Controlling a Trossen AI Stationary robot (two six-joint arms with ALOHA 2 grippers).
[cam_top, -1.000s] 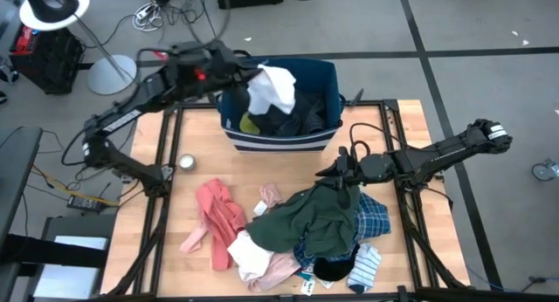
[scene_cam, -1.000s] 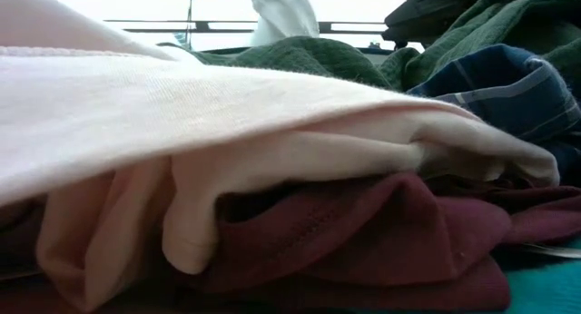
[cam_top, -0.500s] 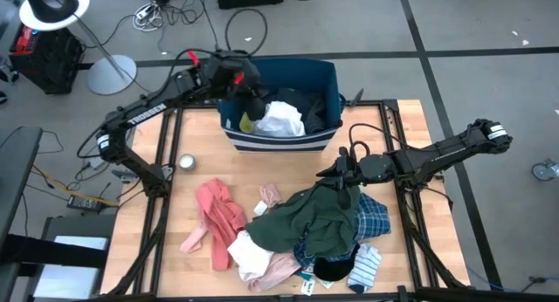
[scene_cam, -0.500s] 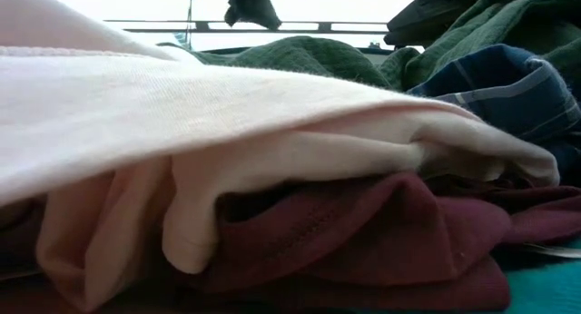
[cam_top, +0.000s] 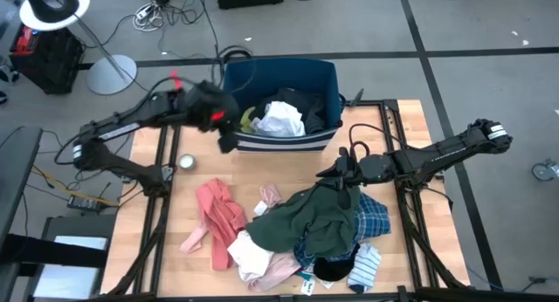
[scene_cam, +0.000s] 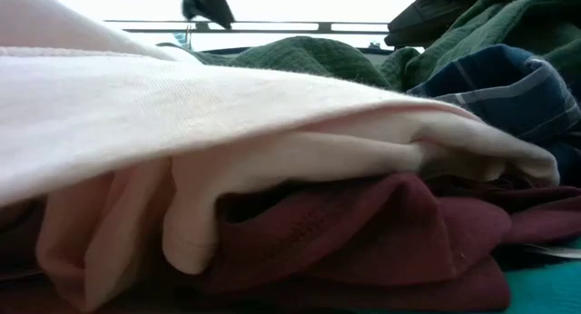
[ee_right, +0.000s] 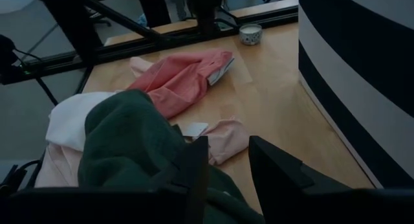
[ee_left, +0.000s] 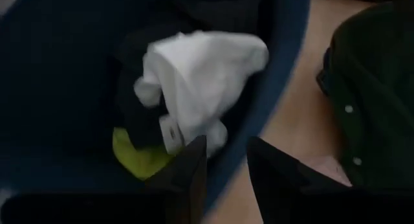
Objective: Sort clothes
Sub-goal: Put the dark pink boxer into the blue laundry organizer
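At the left of the table, the left gripper (cam_top: 225, 138) is hanging empty just outside the near left corner of the dark blue bin (cam_top: 325, 75), its fingers (ee_left: 191, 167) parted by a narrow gap with nothing between them. A white garment (cam_top: 281, 119) is lying on top of dark pieces and a yellow one inside the bin, so the step in hand looks like the trip back for another item. A small round tin (cam_top: 185, 161) is sitting on the wood below that arm.

Moving right, a pink garment (cam_top: 217, 215) is lying apart from the heap, its long axis running roughly from the bin side toward the table's near edge, one narrow end trailing toward the near left. It looks the easiest next pick, calling for the left gripper to swing down over it and open wider before closing on a fold.

The main heap of clothes (cam_top: 319, 228) is spreading across the table's near centre, with a dark green garment (cam_top: 325, 216) on top, cream and pale pink pieces (cam_top: 253, 258) at its left and blue plaid (cam_top: 374, 216) at its right. The heap's length is running left to right.

At the right, the right gripper (cam_top: 342, 181) is resting at the far edge of the green garment, fingers (ee_right: 194, 162) slightly apart; whether any cloth is pinched between them cannot be told
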